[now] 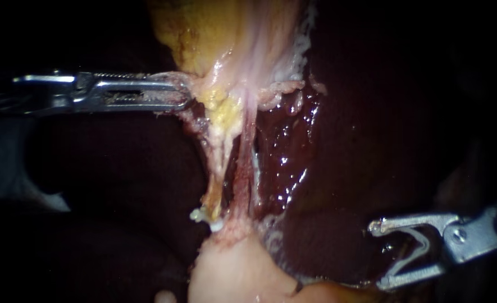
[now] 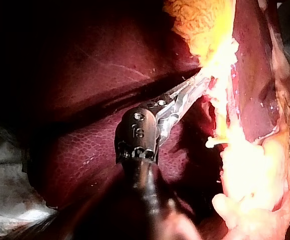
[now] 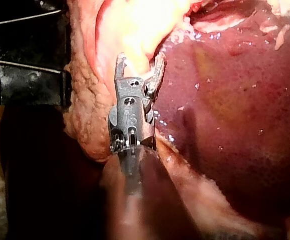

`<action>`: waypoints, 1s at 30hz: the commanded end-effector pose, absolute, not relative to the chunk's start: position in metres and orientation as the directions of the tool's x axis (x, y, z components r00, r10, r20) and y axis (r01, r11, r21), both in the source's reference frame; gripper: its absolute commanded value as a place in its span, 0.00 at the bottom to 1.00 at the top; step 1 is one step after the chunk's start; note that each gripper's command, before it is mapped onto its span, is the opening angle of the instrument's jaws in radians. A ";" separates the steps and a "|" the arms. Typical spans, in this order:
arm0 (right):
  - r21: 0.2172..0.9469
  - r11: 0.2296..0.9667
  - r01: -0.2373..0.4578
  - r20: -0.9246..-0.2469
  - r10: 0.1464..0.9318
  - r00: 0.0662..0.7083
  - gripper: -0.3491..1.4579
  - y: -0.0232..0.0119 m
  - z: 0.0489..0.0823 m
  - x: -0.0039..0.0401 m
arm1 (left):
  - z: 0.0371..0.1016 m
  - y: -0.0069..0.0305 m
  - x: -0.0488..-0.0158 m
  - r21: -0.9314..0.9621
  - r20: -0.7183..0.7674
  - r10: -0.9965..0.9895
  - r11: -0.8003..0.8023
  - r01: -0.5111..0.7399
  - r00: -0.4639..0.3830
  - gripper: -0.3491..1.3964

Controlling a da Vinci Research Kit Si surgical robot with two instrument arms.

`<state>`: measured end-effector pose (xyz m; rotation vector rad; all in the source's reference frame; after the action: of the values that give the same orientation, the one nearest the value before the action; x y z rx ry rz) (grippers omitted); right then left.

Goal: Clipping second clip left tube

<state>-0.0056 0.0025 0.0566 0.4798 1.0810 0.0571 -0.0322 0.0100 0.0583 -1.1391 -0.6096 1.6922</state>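
Left instrument (image 1: 187, 93): the shaft enters level from the left and the wrist is bent. Its jaws are clenched on the fringe at the lower end of the gallbladder (image 1: 220, 33). In the left wrist view the same jaws (image 2: 201, 84) reach obliquely ahead into the yellow-white tissue edge.

Right instrument (image 1: 381, 255): it enters from the lower right and points toward the left. Its jaws are spread wide over the liver (image 1: 343, 140), with an open clip (image 1: 419, 247) seated between them, one leg along each jaw. In the right wrist view the jaws (image 3: 139, 62) form a fork with pale tissue ahead of them.

Left tube (image 1: 217, 182): a yellowish strand that runs from the gallbladder down to a pale mound of tissue (image 1: 237, 269). A placed clip (image 1: 203, 216) crosses its lower end. The right instrument is well apart from the tube, off to the right.
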 end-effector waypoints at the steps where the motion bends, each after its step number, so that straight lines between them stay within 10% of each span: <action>1: 0.402 0.896 0.186 -0.833 0.275 0.480 0.47 0.0025 0.0566 -0.0056 | 0.0581 0.0101 -0.0321 -0.803 -0.407 0.909 -0.404 -0.438 -0.092 0.00; 19: 0.406 0.890 0.207 -0.837 0.272 0.475 0.47 0.0025 0.0567 -0.0048 | 0.0524 0.0129 -0.0242 -0.802 -0.399 0.915 -0.375 -0.465 -0.049 0.00; 30: 0.594 0.788 0.163 -0.743 0.459 0.487 0.47 0.0043 0.0574 0.0044 | 0.0525 0.0128 -0.0244 -0.801 -0.400 0.915 -0.375 -0.467 -0.048 0.00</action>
<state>0.0052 0.0046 0.0574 0.6766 1.0657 0.2087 -0.0244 0.0127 0.0525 -1.1329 -0.5759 1.6486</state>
